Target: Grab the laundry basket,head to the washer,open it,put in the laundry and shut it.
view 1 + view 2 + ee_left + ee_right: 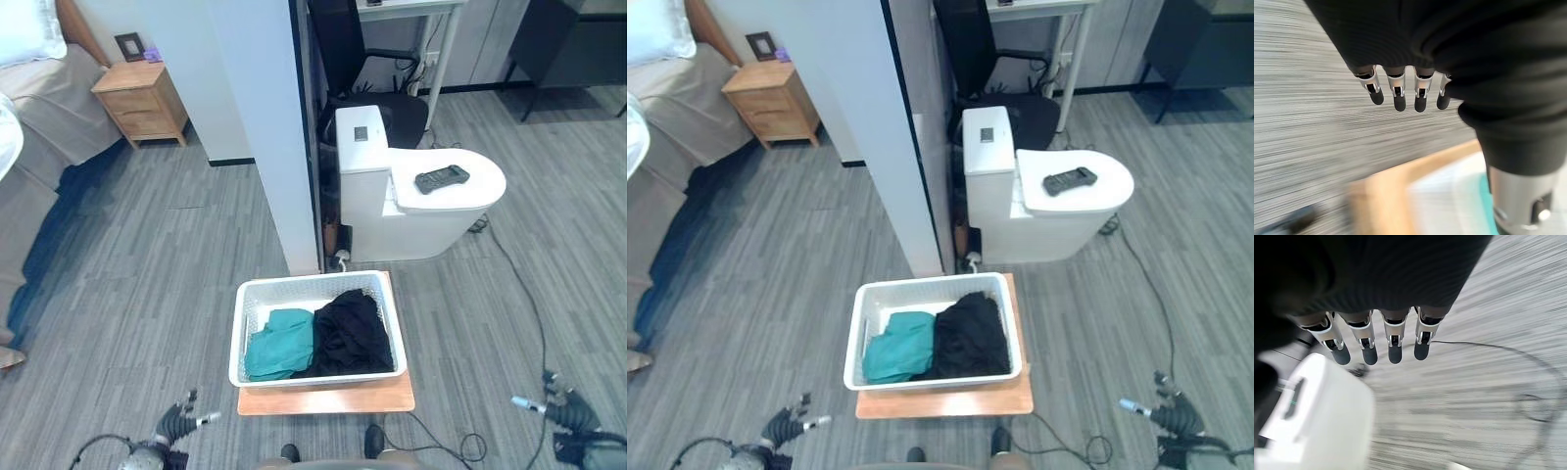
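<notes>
We judge the grab step not begun: laundry basket [318, 333] sits lower centre on a wooden board [328, 399], left hand [176, 423] and right hand [558, 406] both open, empty, flanking; next, close on its rims.

A white toilet [421, 201] sits at upper centre with a black remote [442, 178] on its closed lid. A wooden nightstand [142, 102] (small dark frame on top) stands upper left, beside a bed [39, 108]. A white partition wall [260, 127] rises centre.
</notes>
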